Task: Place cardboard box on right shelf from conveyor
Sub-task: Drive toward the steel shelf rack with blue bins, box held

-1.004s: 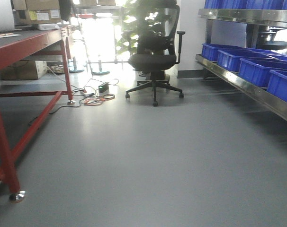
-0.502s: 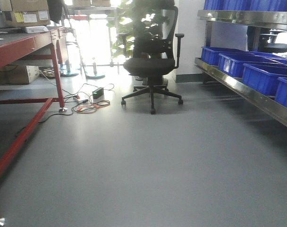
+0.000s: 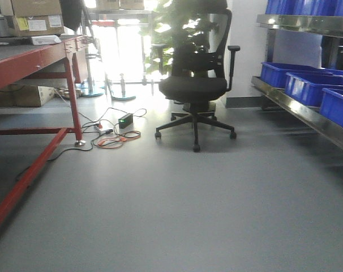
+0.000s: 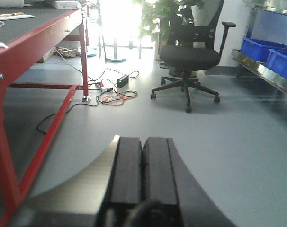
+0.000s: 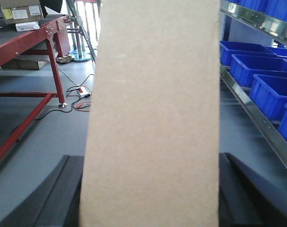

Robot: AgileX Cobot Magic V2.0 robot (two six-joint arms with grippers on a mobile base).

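No text is legible; labels on the far boxes (image 3: 35, 24) seem too blurred.

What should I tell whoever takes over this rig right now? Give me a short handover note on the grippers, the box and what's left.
Left gripper: shut, nothing in it.
Right gripper: shut on the cardboard box, held upright.
The conveyor lies to the left. The right shelf lies to the right, with blue bins on it.
Done: the box is off the conveyor and in the grip.
Left: bring the box to the right shelf, set it down where there is room, and release it. These views show no free spot on the shelf.
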